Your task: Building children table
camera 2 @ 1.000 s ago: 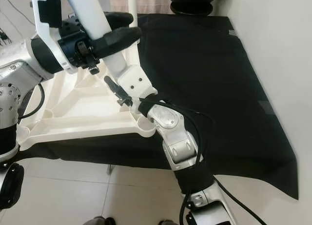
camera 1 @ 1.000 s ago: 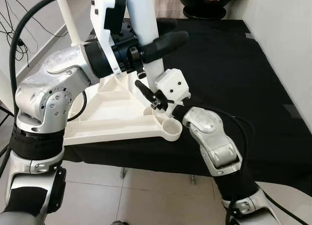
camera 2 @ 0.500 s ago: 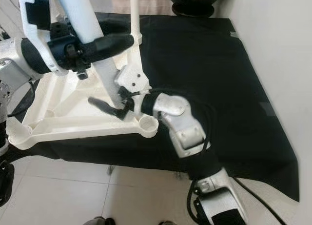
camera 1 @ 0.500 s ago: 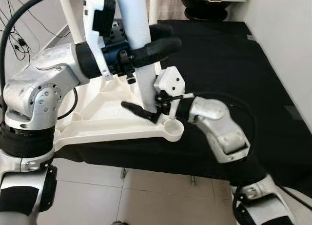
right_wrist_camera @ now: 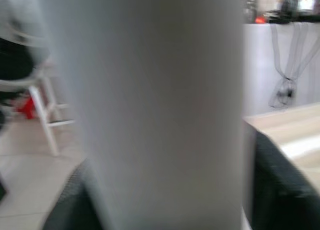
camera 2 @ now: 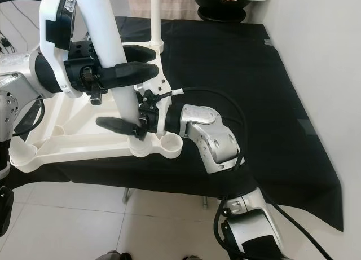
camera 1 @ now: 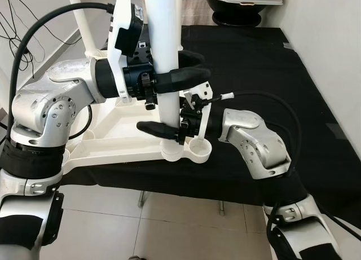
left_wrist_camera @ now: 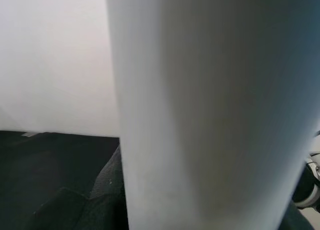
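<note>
The left gripper (camera 1: 179, 78) is clenched around the white table leg (camera 1: 164, 51) at mid-height, one black finger passing in front of the tube and the other behind it, with the leg standing close to upright. The right gripper (camera 1: 163, 131) grasps the same leg lower down, near its foot, its front finger (camera 1: 151, 128) lying roughly level across the tube. The leg's lower end meets the edge of the white table top (camera 1: 124, 137), which lies upside down on a black cloth (camera 1: 265, 62); the ringed end is just beside an open round socket (camera 1: 198, 150) at the near corner. The end is not seated in a socket. Two further white legs (camera 1: 79, 20) stand upright from the far corners of the table top. In both wrist views the white tube appears very close to the lens and blurred. Tiled floor (camera 1: 141, 226) lies below the near edge of the cloth.
</note>
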`<state>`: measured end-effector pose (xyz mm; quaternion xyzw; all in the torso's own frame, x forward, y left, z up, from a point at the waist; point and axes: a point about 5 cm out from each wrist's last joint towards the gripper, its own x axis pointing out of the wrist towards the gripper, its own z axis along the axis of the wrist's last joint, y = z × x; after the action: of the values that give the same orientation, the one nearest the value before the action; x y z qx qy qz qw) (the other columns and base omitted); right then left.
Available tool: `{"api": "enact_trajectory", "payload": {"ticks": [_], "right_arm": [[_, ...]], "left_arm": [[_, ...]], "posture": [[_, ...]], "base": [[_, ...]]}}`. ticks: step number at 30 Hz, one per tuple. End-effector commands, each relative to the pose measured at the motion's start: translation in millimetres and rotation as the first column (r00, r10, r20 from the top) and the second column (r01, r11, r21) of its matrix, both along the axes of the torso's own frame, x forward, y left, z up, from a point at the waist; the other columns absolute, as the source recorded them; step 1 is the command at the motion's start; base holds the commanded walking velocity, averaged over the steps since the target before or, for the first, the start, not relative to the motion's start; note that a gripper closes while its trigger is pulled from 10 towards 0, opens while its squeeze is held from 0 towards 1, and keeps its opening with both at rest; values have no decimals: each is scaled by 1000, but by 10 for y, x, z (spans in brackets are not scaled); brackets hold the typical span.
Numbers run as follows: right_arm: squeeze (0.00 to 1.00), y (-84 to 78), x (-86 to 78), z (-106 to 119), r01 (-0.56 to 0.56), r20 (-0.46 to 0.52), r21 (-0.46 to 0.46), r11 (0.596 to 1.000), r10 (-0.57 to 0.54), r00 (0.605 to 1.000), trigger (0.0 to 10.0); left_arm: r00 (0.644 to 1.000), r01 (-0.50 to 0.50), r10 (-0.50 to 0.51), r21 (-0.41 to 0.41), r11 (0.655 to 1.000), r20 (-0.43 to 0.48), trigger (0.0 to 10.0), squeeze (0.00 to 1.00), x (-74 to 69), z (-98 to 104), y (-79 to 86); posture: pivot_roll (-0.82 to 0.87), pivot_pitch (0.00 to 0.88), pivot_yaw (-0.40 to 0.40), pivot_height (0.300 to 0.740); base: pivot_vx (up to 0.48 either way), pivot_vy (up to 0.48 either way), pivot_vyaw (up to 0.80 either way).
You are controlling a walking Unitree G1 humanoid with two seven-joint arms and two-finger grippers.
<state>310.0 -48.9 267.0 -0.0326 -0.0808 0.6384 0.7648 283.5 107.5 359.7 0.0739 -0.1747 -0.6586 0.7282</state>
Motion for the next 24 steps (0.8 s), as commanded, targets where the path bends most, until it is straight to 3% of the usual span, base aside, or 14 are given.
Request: {"api": "enact_trajectory", "payload": {"ticks": [1, 3, 13, 14, 15, 16, 18, 19, 21, 22, 23, 24], "right_arm": [[0, 272, -171, 31, -151, 6, 16, 988, 151, 988, 0], [0, 269, -199, -57, -185, -24, -34, 982, 184, 983, 0], [0, 287, -225, -150, -186, -84, -83, 979, 179, 980, 0], [0, 282, -199, -153, -160, -79, -84, 984, 153, 985, 0], [0, 282, -199, -153, -160, -79, -84, 984, 153, 985, 0], [0, 270, -153, -149, -116, -70, -81, 990, 111, 991, 0], [0, 221, -14, -128, -1, -58, -68, 998, -3, 998, 0], [0, 221, -14, -128, -1, -58, -68, 998, -3, 998, 0], [0, 79, 190, -57, 159, -29, -44, 986, -160, 987, 0], [0, -88, 347, 30, 284, 4, -18, 959, -284, 959, 0], [0, -88, 347, 30, 284, 4, -18, 959, -284, 959, 0], [0, -183, 406, 76, 336, 11, -4, 942, -336, 942, 0]], "left_arm": [[981, 191, -190, -16, 981, 49, 0, 0, -155, 66, -264], [977, 203, -202, -17, 979, 63, 0, 0, -163, 123, -285], [978, 190, -185, -43, 981, 100, 0, 0, -155, 215, -279], [987, 135, -125, -91, 987, 103, 5843, 604, -115, 267, -261], [987, 135, -125, -91, 987, 103, 5843, 604, -115, 267, -261], [992, 87, -73, -138, 987, 105, 10000, 1000, -78, 326, -239], [995, 29, -7, -214, 976, 99, 10000, 1000, -38, 438, -170], [995, 29, -7, -214, 976, 99, 10000, 1000, -38, 438, -170], [995, -36, 63, -315, 948, 76, 10000, 1000, -14, 572, 26], [992, -85, 115, -390, 917, 55, 10000, 1000, -19, 643, 247], [992, -85, 115, -390, 917, 55, 10000, 1000, -19, 643, 247], [990, -100, 132, -420, 902, 48, 10000, 1000, -46, 665, 363]], "posture": [[1, 107, -42, 740], [0, 110, -44, 740], [0, 111, -42, 740], [-1, 112, -42, 740], [-1, 112, -42, 740], [0, 113, -43, 740], [0, 114, -42, 740], [0, 114, -42, 740], [2, 119, -40, 740], [3, 121, -40, 740], [3, 121, -40, 740], [5, 125, -40, 740]], "base": [[0, 0, 0], [0, 0, 0], [0, 0, 0], [0, 0, 0], [0, 0, 0], [0, 0, 0], [0, 0, 0], [0, 0, 0], [0, 0, 0], [0, 0, 0], [0, 0, 0], [0, 0, 0]]}}
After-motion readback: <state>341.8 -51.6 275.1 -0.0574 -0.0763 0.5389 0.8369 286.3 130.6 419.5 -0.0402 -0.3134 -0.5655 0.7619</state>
